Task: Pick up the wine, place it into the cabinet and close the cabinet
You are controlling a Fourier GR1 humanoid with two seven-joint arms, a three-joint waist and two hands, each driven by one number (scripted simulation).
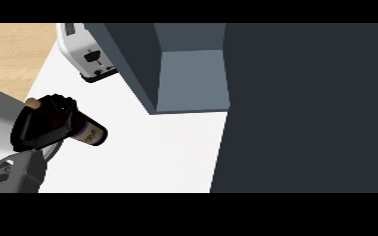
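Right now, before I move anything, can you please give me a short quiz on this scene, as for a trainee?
1. True or false: the left hand is curled round the wine bottle.
2. The cabinet is: A) open, its inside showing; B) shut; C) out of view.
3. Fill in: the white appliance to the left of the cabinet is a ____.

Key: 1 true. 2 A. 3 toaster.

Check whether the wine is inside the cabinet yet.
Out. The wine bottle is in the left hand, whose fingers curl round it, above the counter to the left of the open cabinet.
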